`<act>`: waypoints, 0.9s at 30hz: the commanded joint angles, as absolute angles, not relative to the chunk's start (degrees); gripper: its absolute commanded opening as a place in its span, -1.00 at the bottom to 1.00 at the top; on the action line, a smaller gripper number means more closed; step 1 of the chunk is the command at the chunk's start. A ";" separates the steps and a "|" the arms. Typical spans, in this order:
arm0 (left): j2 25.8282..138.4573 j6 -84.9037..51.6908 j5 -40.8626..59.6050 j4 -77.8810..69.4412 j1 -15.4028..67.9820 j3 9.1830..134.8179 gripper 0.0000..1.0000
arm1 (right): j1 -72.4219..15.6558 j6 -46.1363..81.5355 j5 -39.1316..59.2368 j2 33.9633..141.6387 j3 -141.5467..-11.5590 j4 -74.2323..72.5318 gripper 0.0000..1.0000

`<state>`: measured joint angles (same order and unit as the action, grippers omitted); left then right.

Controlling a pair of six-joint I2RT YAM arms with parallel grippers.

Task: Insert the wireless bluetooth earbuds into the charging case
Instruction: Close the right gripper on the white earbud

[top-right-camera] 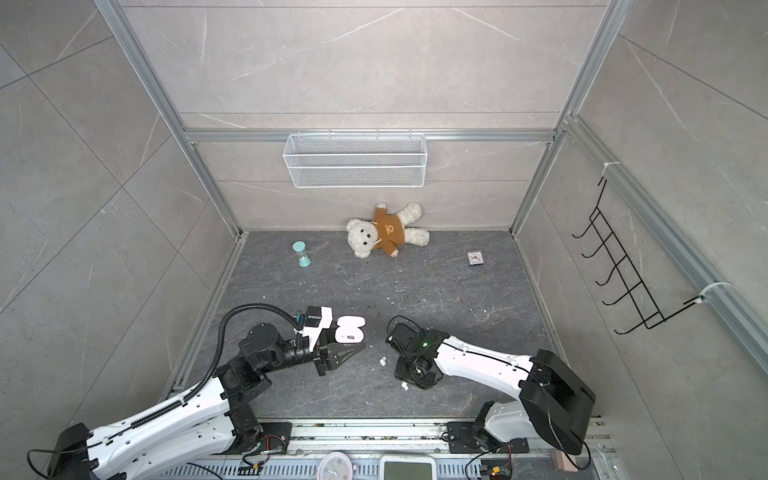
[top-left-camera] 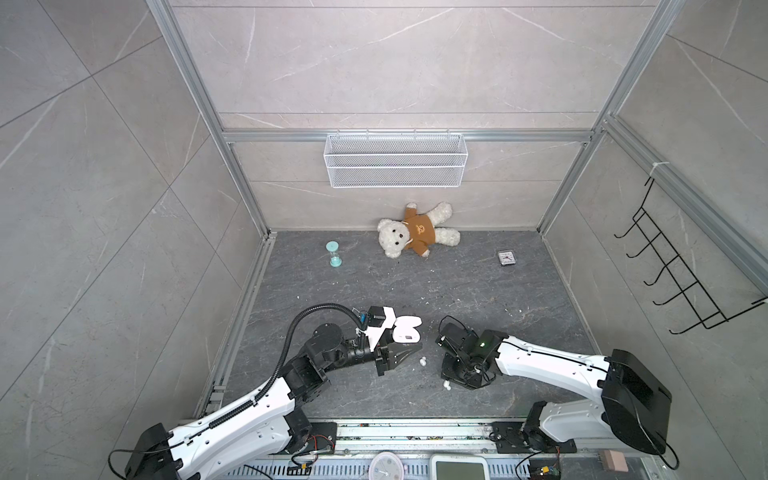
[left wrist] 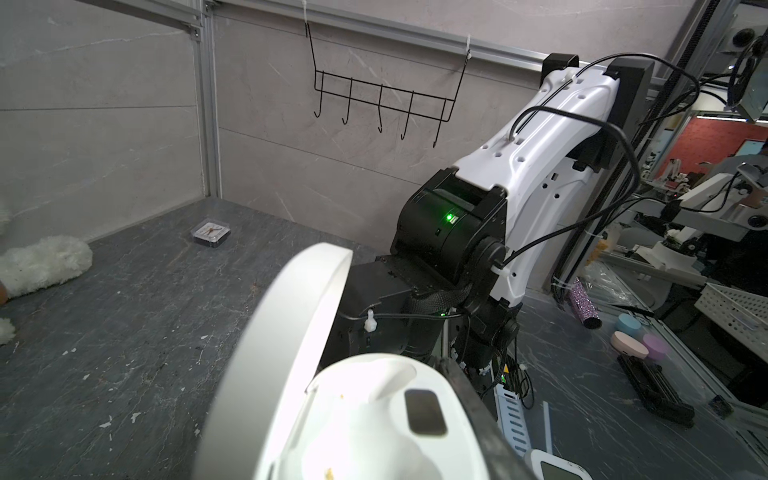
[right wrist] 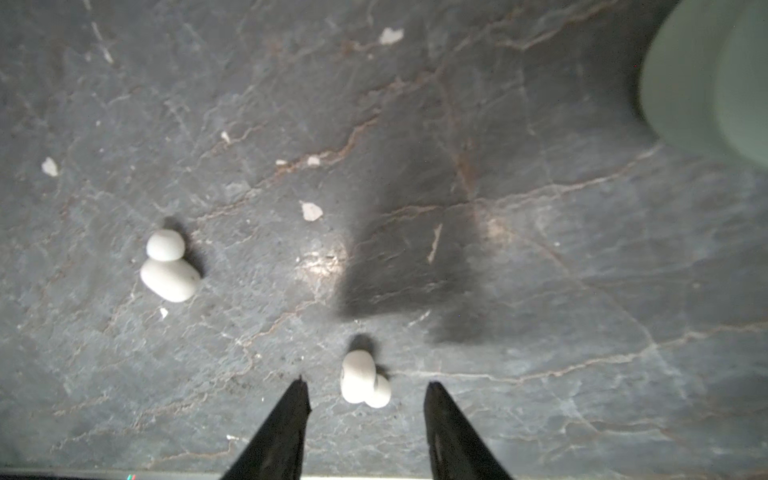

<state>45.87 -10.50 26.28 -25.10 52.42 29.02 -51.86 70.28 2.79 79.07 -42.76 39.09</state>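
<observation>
Desk: dark grey stone-pattern desk [top-left-camera: 457,282], strewn with white crumbs.
Charging case: white charging case [top-left-camera: 406,332] is held above the desk left of centre with its lid open, seen in both top views. It fills the foreground of the left wrist view [left wrist: 374,415].
Left end effector: the left end effector [top-left-camera: 419,345] is turned on its side with its fingers closed around the case. One finger lies against the case's 6 o'clock edge.
Right end effector: the right end effector [right wrist: 366,384] points down at the desk, at 3 o'clock of the case. Its fingers are partly apart and hold nothing.
White earbud: white earbud [right wrist: 359,376] lies on the desk between the two fingertips, touching neither.
Second white earbud: second white earbud [right wrist: 168,266] lies free on the desk, well apart from the fingers.
From above: one earbud [top-left-camera: 423,361] lies at 5 o'clock of the case, between both end effectors. Another earbud [top-left-camera: 447,385] lies at the 7 o'clock edge of the right wrist. Cannot tell which of them sits between the fingers.
Far end: teddy bear [top-left-camera: 415,232] at 12 o'clock, hourglass [top-left-camera: 333,253] at 11, small clock [top-left-camera: 505,258] at 1.
</observation>
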 commanded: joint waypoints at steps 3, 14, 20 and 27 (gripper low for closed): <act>44.13 -10.37 26.97 -26.69 52.56 28.56 -0.69 | -52.21 70.89 4.27 82.61 -44.99 39.26 -0.13; 43.68 -10.11 26.86 -26.72 52.56 28.13 -0.69 | -52.21 68.97 5.99 85.37 -45.62 39.56 -0.29; 43.50 -10.02 26.80 -26.69 52.56 28.13 -0.69 | -52.16 68.23 5.64 86.13 -45.70 39.14 -0.36; 43.24 -9.78 26.50 -26.27 52.56 28.13 -0.69 | -52.12 67.96 5.61 86.73 -45.31 39.18 -0.43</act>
